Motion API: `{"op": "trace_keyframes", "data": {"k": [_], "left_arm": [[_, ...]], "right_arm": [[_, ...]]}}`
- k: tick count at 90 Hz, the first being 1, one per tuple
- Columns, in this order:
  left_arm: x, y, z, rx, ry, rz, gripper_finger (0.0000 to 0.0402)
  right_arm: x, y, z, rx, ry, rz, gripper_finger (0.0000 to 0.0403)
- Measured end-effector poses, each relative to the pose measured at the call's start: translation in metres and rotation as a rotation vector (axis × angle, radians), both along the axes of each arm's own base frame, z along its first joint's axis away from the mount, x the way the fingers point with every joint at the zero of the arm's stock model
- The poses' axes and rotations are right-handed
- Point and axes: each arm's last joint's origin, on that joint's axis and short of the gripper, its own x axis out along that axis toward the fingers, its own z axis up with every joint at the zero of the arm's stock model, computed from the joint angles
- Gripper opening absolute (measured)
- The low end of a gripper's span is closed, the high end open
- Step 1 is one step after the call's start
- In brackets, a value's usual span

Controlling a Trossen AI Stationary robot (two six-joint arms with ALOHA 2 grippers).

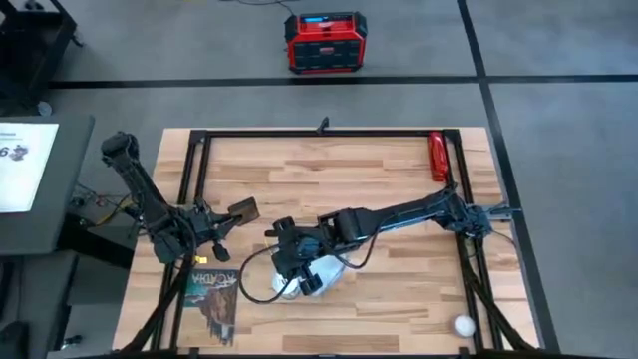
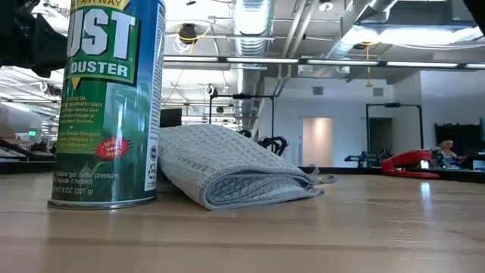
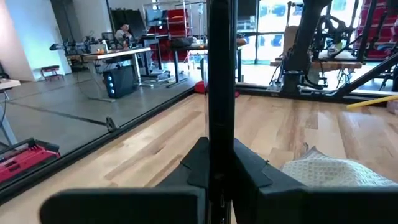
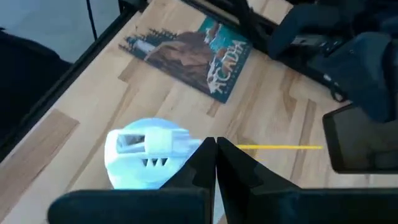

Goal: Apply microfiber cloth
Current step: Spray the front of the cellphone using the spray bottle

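Presently you are lining up the pick. The right gripper (image 4: 216,148) is hovering just above the can (image 2: 110,106), its jaws closed on nothing, so you are needing to open them over the cloth (image 2: 227,171). The cloth is lying folded, pale blue-grey and waffle-textured, right beside the can. Farther from the can, the left gripper (image 1: 217,224) is seemingly clamping the phone (image 1: 242,209).

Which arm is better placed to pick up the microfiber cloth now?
Right. The right gripper hangs at the table's middle, just beside the microfiber cloth, fingers shut and empty. The left gripper sits farther off and looks clamped on the black phone.
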Motion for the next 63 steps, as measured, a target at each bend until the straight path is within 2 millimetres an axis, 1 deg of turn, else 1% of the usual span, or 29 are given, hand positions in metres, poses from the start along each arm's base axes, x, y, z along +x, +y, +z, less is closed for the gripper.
{"op": "trace_keyframes", "data": {"k": [63], "left_arm": [[0.0000, 0.0000, 0.0000, -0.003, -0.002, 0.000, 0.0009]], "right_arm": [[-0.0003, 0.0016, 0.0018, 0.021, -0.006, 0.017, 0.0000]]}}
